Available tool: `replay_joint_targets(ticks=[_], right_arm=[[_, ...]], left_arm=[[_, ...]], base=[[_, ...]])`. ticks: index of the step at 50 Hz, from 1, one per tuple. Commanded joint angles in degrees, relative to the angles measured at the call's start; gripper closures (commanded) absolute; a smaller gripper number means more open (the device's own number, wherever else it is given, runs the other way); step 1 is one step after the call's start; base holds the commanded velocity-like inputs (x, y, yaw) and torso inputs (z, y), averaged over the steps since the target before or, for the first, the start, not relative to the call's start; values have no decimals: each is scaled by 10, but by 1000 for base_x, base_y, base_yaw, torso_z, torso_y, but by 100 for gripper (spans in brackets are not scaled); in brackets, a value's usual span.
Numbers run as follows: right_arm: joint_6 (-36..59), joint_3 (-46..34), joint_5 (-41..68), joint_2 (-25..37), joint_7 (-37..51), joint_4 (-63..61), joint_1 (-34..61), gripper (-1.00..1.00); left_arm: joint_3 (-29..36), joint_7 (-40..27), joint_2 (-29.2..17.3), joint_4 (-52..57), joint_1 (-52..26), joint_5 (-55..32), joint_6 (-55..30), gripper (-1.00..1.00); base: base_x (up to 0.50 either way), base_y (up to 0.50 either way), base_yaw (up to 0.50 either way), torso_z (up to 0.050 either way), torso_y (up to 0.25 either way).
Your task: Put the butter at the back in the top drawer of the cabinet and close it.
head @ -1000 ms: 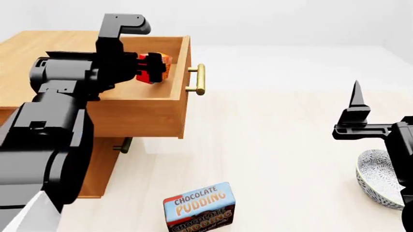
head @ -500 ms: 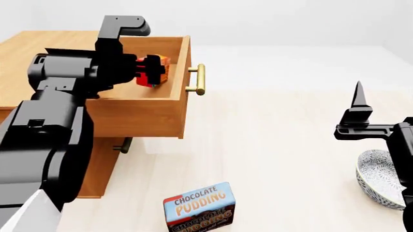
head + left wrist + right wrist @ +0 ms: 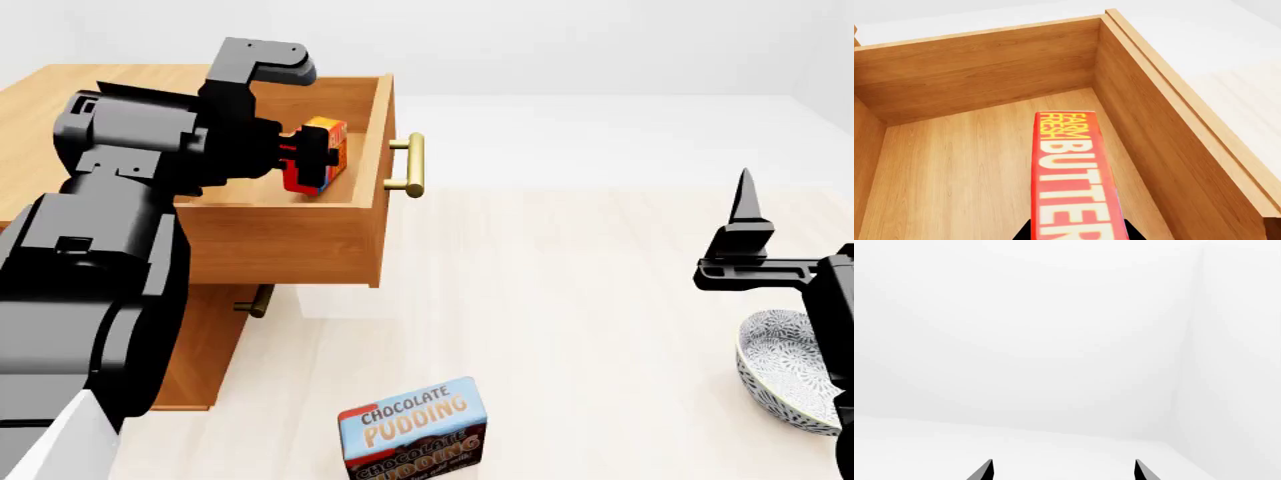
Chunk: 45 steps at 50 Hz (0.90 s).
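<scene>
The butter, a small red-orange carton with a blue patch, is held over the inside of the open top drawer, close to the drawer's front panel. My left gripper is shut on it. In the left wrist view the butter stretches out over the drawer's wooden floor, with black fingertips on both its sides at my left gripper. The top drawer stands pulled out of the cabinet. Far right, my right gripper points upward, open and empty, and its view shows my right gripper against white wall only.
A blue-and-brown Chocolate Pudding box stands on the floor in front. A patterned bowl lies at the right edge below my right arm. The drawer's brass handle juts out, and a lower drawer handle shows beneath.
My left gripper has turned and shifted slightly lower with the butter inside the drawer, so the carton now looks tilted. The right arm has barely moved.
</scene>
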Motion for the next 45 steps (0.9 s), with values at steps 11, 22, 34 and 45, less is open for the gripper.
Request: replay_joint_targets(ticks=[11,22,34,45], right_arm=[[-3,4,4,0,3,0,-3,-100],[0,7,8,1,5,-4,-2,-100],[0,8,11,2,6,-5,-3,-100],[4,15,17,3,7,-13,-6,-100]], left_arm=[[14,41,13,-8,11,-29,-30,100],[10,49,12,-8,5,-33,-29,-100],[1,35,9,-8,-4,-32,-23,-100],[-10,-13,2,-8,-35,-31,4,-100]], base=[[1,-1,-2,0,0],[0,0,0,0,0],[0,0,0,0,0],[0,0,0,0,0]])
